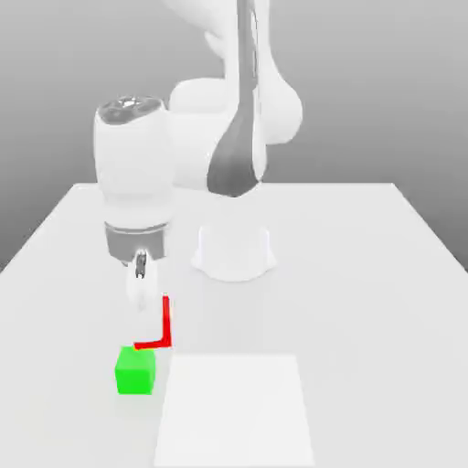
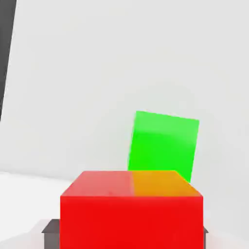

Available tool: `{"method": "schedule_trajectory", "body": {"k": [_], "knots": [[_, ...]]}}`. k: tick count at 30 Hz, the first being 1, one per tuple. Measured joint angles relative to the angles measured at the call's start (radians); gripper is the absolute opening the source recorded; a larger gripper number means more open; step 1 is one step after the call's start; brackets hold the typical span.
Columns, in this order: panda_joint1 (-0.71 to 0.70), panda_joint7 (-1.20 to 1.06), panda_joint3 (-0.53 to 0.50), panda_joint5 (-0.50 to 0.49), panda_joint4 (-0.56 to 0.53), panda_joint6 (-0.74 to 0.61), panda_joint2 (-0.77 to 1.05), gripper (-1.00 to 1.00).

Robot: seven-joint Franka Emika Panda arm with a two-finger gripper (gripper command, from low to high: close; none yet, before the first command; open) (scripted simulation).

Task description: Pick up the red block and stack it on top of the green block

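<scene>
My gripper (image 1: 149, 320) hangs from the white hand toward the exterior view's left, shut on the red block (image 1: 166, 329). A pale finger covers most of that block, leaving an L-shaped red strip in sight. The green block (image 1: 135, 370) rests on the table just in front of it, close by. In the hand view the red block (image 2: 131, 209) looms large between the dark finger pads (image 2: 50, 232). The green block (image 2: 163, 146) lies on the table beyond it, slightly rotated. Whether the red block touches the table, I cannot tell.
The arm's white round base (image 1: 234, 252) stands mid-table behind the blocks. A flat white square patch (image 1: 234, 411) lies on the table (image 1: 366, 274) to the exterior view's right of the green block.
</scene>
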Motion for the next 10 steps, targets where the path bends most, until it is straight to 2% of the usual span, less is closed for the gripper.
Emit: {"method": "schedule_trajectory", "body": {"k": [7, 8, 10], "knots": [[-0.024, 0.004, -0.014, -0.033, 0.001, 0.198, 0.199, -1.00], [-0.023, 0.006, -0.014, -0.035, 0.001, 0.216, 0.218, 1.00], [-0.023, 0.006, -0.014, -0.035, 0.001, 0.216, 0.218, 1.00]]}}
